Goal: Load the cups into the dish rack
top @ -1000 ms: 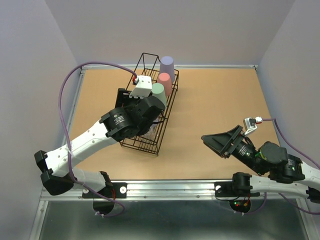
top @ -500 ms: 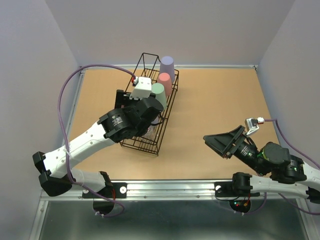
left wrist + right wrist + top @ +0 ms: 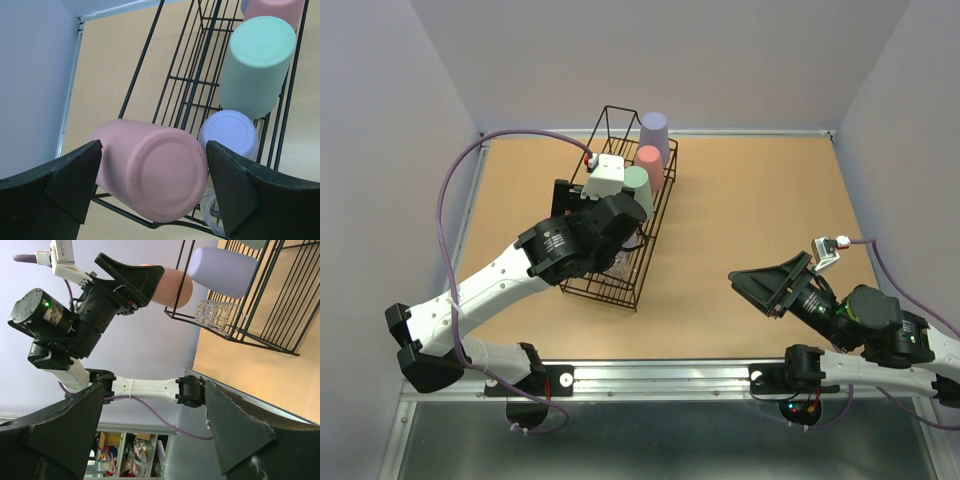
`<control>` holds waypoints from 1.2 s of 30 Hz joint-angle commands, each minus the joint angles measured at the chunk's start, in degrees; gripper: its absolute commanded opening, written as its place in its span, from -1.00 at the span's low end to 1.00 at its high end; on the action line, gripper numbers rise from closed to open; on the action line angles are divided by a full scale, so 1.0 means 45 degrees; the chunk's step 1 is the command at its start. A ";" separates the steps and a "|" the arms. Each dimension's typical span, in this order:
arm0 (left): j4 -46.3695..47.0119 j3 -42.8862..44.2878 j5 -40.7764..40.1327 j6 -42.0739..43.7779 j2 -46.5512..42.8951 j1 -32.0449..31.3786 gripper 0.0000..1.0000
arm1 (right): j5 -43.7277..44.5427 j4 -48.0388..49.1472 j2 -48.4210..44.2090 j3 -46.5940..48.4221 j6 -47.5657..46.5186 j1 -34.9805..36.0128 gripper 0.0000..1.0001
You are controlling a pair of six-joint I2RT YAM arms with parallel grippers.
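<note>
My left gripper (image 3: pixel 154 145) hung over the near end of the dish rack (image 3: pixel 201 64). Its jaws were spread wide to either side of a salmon-pink cup (image 3: pixel 155 175), which lay on its side across the rack's near left corner (whether the pads brushed it, I could not tell). Just right of that, inside the rack, a lavender cup (image 3: pixel 228 132) stood bottom up, and a clear cup (image 3: pixel 215 210) lay at the near end. Beyond them a mint green cup (image 3: pixel 257 65), a second pink cup (image 3: pixel 272 10) and another lavender cup (image 3: pixel 654 130) stood in a row. Well to the right, my right gripper (image 3: pixel 760 285) hovered over the tan table (image 3: pixel 750 190), jaws spread and holding nothing.
</note>
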 commanded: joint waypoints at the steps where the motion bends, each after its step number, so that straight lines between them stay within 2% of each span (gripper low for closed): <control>1: 0.0188 0.0375 -0.0153 -0.0179 -0.0343 -0.0078 0.93 | 0.0337 -0.0016 -0.0179 -0.0270 0.0154 0.0057 0.72; 20: 0.1633 0.0024 0.1234 0.0777 -0.1163 -0.0332 0.97 | 0.0590 -0.0172 -0.0393 -0.0465 0.0135 0.0057 0.73; 27: 0.2218 0.0706 0.1818 0.1050 -0.1494 -0.0332 0.97 | 0.0610 -0.0231 -0.0394 -0.0504 0.0115 0.0057 0.73; 36: 0.3586 0.1469 0.2289 0.1754 -0.2958 -0.0352 0.97 | 0.1156 -0.0523 -0.0179 0.0295 -0.0743 0.0057 0.75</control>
